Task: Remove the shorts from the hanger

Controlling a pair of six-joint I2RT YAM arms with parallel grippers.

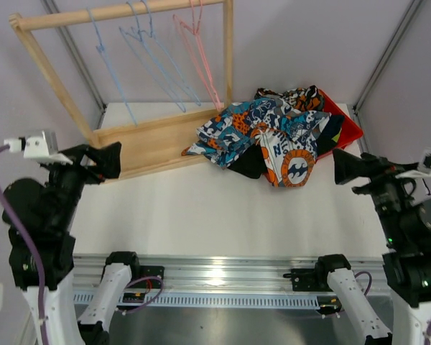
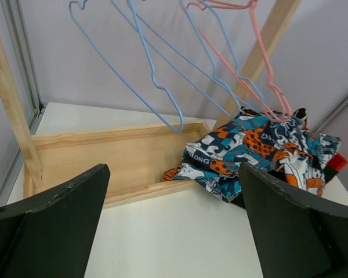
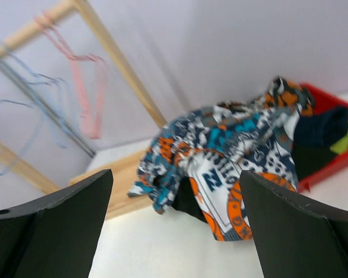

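Observation:
The blue-orange-white patterned shorts (image 1: 273,133) lie in a heap on the table, draped from the rack's base corner over a red bin (image 1: 350,128). They also show in the left wrist view (image 2: 261,150) and the right wrist view (image 3: 220,156). Dark navy shorts (image 3: 319,130), a lime green bit (image 3: 345,142) and a camouflage pair (image 3: 287,92) lie in the bin. The blue hangers (image 1: 154,57) and the pink hanger (image 1: 201,57) hang bare on the rack. My left gripper (image 1: 104,159) (image 2: 173,197) is open and empty, left of the rack's base. My right gripper (image 1: 348,169) (image 3: 175,202) is open and empty, right of the heap.
The wooden rack has a top bar (image 1: 122,12), upright posts and a flat tray-like base (image 1: 158,140) at the back left. Grey walls and metal posts close in the back. A metal rail (image 1: 215,277) runs along the near edge.

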